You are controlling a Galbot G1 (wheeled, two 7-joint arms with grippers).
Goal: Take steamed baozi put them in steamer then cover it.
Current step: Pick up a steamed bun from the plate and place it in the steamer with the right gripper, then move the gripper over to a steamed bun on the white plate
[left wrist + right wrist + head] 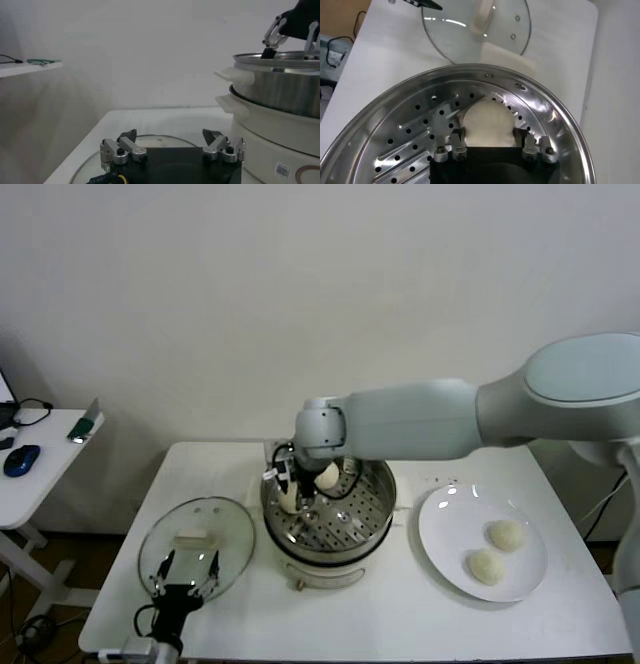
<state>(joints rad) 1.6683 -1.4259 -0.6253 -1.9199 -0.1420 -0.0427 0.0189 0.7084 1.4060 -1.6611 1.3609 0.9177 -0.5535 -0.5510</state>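
Inside steamer [560, 125] — baozi [487, 125] dome-up, between right gripper [492, 145] fingers.

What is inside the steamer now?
Two baozi on the perforated tray of the steamer, one between the right gripper fingers. The tray under the gripper is hidden.

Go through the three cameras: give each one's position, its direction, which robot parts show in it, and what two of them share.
Head view: mounted on the head, looking forward and down at the white table; shows the right arm reaching into the steamer and the left gripper over the cover.
Left wrist view: low over the table, looking sideways at the steamer's wall; shows the left gripper open.
Right wrist view: above the steamer, looking down; shows the right gripper around a baozi.
Shared: head and right wrist views both show the cover.
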